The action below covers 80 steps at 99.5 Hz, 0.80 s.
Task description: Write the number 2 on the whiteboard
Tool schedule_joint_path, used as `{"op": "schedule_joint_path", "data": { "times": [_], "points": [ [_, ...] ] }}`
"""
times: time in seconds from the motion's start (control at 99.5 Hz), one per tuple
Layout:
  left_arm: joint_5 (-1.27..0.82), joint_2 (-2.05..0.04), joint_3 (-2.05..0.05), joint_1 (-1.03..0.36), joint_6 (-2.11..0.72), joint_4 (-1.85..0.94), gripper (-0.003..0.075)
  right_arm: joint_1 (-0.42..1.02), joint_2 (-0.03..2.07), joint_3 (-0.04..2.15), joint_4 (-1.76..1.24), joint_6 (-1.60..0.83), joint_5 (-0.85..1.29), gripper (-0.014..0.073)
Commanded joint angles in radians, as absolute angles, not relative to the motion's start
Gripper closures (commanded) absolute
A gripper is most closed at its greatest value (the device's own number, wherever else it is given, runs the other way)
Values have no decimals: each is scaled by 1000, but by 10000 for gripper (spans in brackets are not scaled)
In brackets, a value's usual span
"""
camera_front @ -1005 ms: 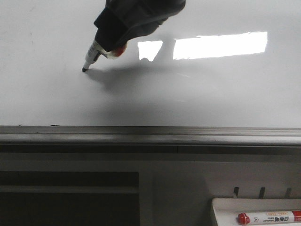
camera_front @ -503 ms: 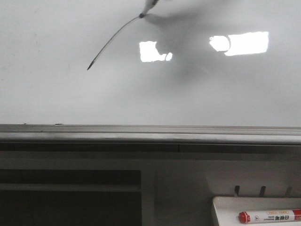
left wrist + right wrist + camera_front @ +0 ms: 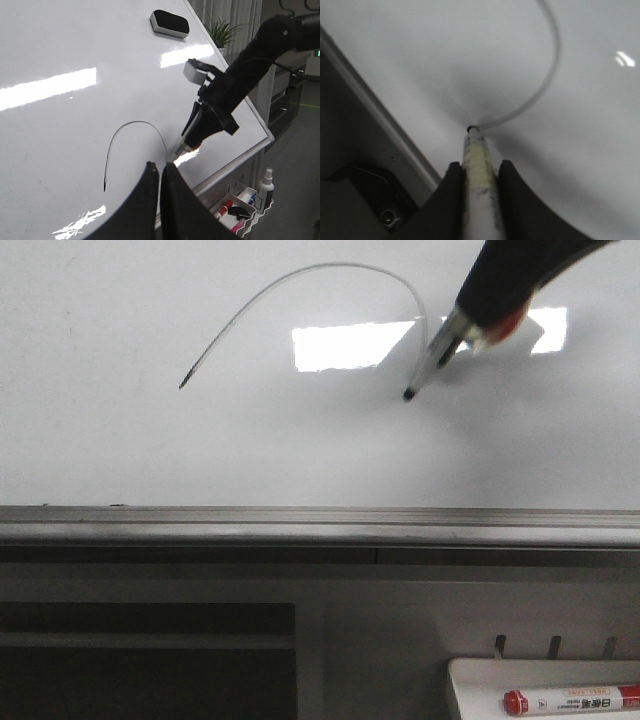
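The whiteboard (image 3: 300, 450) fills the upper front view. On it is a thin dark arch (image 3: 340, 266), the top of the number 2, running from a low left end over the top and down to the right. My right gripper (image 3: 478, 325) is shut on a marker (image 3: 435, 355) whose tip touches the board at the arch's right end. In the right wrist view the marker (image 3: 477, 165) sits between both fingers of the gripper (image 3: 477, 167), tip on the line (image 3: 540, 95). My left gripper (image 3: 159, 167) is shut and empty, off the board, facing the arch (image 3: 137, 122).
A grey metal rail (image 3: 300, 525) runs under the board. A white tray (image 3: 480, 680) at the bottom right holds a red-capped marker (image 3: 570, 700). A black eraser (image 3: 170, 22) sticks to the board's far part. A spray bottle (image 3: 265, 187) stands beside the tray.
The right gripper carried the marker from the line's low left start, up over the top and down to the right. The arch has appeared on the board.
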State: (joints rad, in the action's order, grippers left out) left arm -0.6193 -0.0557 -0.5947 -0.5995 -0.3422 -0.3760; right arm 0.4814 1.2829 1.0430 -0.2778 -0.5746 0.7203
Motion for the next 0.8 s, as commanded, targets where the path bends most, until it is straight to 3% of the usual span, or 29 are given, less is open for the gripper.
{"op": "schedule_joint_path", "data": {
  "times": [0.0, 0.161, 0.412, 0.653, 0.794],
  "points": [
    [-551, -73, -616, -598, -329, -401, 741, 523, 1302, 992, -260, -534, 533, 655],
    [-551, -73, -616, -598, -329, -401, 741, 578, 1388, 976, -260, -488, 423, 655],
    [-544, -73, -616, -598, -329, -401, 741, 548, 1392, 991, -255, -447, 433, 654],
    [-543, -73, -616, -598, -329, -403, 741, 387, 1271, 991, -177, -415, 551, 653],
    [-543, -73, -616, -598, -329, -407, 741, 247, 1167, 991, 67, -210, 686, 653]
  ]
}}
